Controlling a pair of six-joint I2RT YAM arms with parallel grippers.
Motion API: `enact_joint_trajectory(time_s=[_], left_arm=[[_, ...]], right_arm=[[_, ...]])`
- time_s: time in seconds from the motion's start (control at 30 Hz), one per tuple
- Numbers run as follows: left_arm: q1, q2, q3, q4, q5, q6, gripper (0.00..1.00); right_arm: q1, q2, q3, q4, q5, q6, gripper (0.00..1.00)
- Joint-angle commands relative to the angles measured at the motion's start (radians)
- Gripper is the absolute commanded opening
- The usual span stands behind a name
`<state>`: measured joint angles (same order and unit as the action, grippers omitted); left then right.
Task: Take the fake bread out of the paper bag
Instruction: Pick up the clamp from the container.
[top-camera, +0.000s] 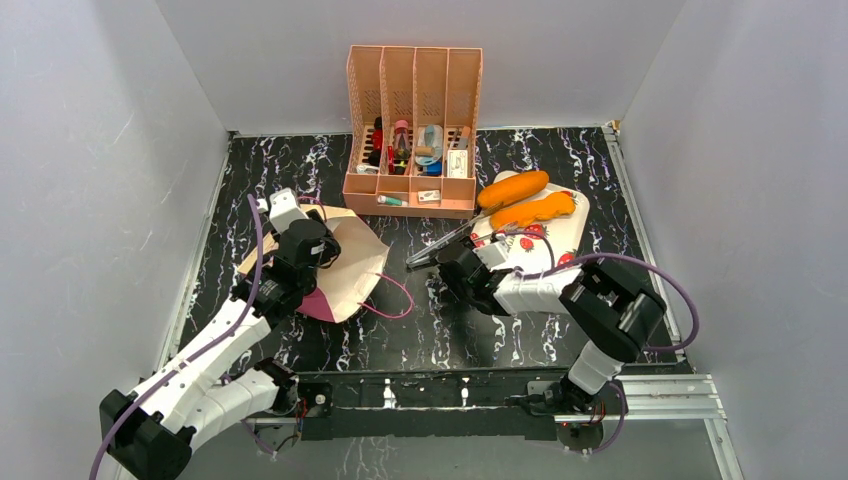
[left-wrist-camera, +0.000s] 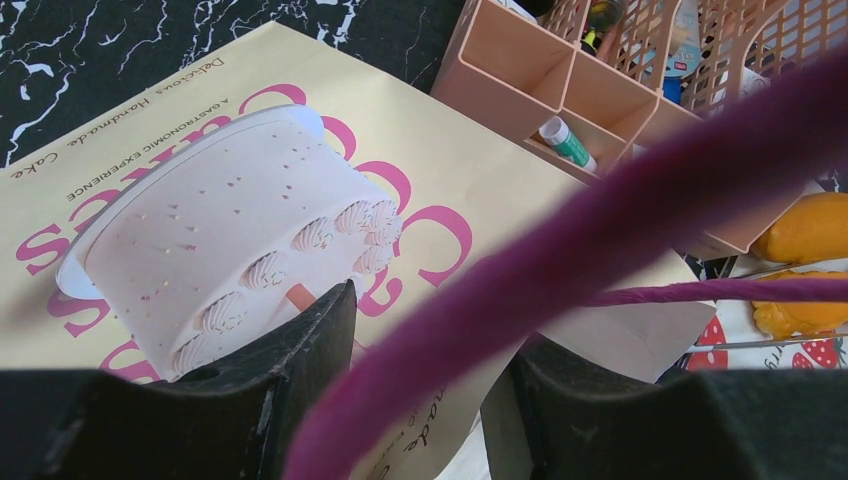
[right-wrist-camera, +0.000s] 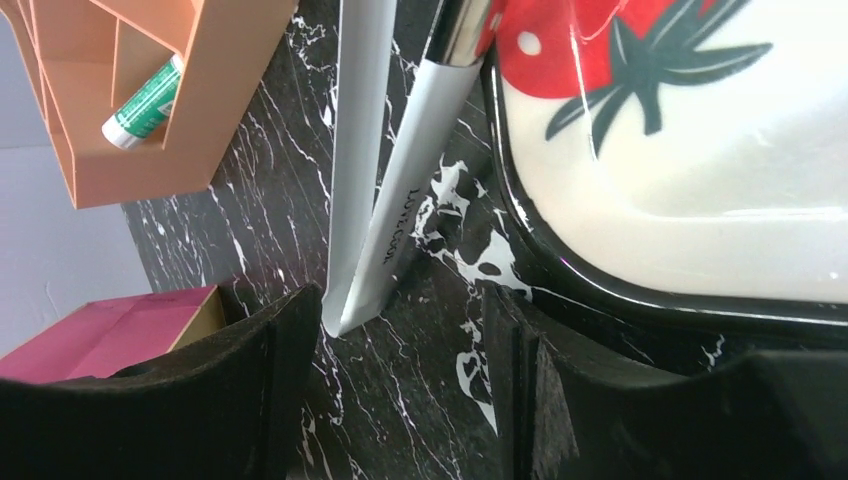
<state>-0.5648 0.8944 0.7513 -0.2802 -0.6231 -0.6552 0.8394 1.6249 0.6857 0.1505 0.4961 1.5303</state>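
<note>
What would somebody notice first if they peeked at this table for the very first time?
The bright orange fake bread pops out first, lying on a strawberry tray at the far right of the black marbled table. Next comes the tan paper bag with pink lettering, propped up on the left, and the peach organiser standing at the back.

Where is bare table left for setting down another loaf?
Bare table: the near-centre patch between the paper bag and the right claw, and the back-left corner beside the organiser. Crowded: the tray holds two loaves, with tongs beside it.
</note>
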Motion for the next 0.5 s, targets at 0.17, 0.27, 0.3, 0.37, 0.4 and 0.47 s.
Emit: enact_joint_trajectory(time_s=[0.17,0.27,0.3,0.37,0.4,0.47], left_arm=[[0.006,-0.025,-0.015,0.018,-0.001,0.013,0.43],[0.005,-0.025,-0.013,0.020,-0.002,0.018,0.43],[0.006,-0.025,-0.011,0.019,-0.003,0.019,0.43],[0.005,-0.023,-0.008,0.018,-0.005,0.023,0.43],[0.005,-0.025,-0.009,0.016,-0.008,0.024,0.43],[0.005,-0.028,-0.009,0.013,-0.009,0.027,0.43]], right_arm=[[0.007,0.077,0.064,0.119,0.079,-0.010,0.60],[0.007,0.109,0.082,0.148,0.090,-0.003,0.60],[0.007,0.133,0.091,0.149,0.093,0.000,0.60],[0.007,0.163,0.112,0.139,0.102,0.012,0.60],[0.007,0.173,0.118,0.133,0.105,0.018,0.60],[0.007,0.191,0.123,0.133,0.103,0.029,0.59]])
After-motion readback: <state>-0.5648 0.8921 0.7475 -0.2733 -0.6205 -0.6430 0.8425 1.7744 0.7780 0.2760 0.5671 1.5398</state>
